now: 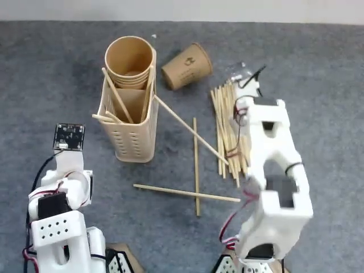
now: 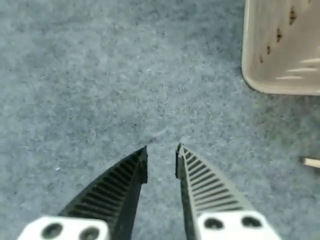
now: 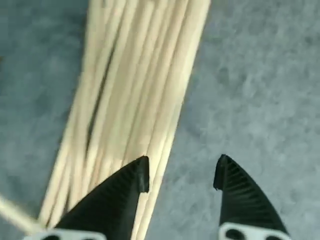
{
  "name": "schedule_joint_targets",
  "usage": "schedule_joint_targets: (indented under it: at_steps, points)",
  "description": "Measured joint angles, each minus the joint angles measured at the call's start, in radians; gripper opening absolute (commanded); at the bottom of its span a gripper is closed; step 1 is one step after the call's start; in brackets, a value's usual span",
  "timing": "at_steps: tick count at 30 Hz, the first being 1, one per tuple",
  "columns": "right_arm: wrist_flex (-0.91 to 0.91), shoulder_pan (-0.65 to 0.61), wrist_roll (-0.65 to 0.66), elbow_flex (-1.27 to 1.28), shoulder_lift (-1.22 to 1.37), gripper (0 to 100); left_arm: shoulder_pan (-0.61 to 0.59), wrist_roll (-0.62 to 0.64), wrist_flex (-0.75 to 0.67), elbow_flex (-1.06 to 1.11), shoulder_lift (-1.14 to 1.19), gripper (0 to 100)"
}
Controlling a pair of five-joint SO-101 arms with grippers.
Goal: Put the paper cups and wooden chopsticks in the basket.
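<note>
We'd pinch the light, stiff, slippery chopstick bundle [image 3: 140,90] at three o'clock mid-length; right gripper [image 3: 180,172] fingers spread above it, left gripper [image 2: 161,152] fingers barely parted, empty.

grey carpet [image 1: 51,74] all over (a pale strip [image 1: 182,8] beyond it).

Jaws apart above grey carpet [image 3: 260,75], one tip over, perhaps against, a bundle of wooden chopsticks [image 3: 145,85].

text: none legible | paper cup [image 1: 186,66]: dark print, unreadable
</note>
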Motion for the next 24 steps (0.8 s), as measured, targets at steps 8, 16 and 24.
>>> schedule_joint_targets:
  at_steps: [8, 16, 24]
  points:
    - [0.000, 0.060, 0.000, -0.176, 0.207, 4.4, 0.000, 0.000, -0.003, 0.003, 0.000, 13]
    - [0.000, 0.064, 0.000, -0.181, 0.207, 0.6, 0.000, 0.000, -0.003, 0.003, 0.000, 13]
    - [0.000, 0.072, -0.184, -0.178, 0.069, 0.6, 0.000, 0.000, -0.006, 0.003, 0.000, 13]
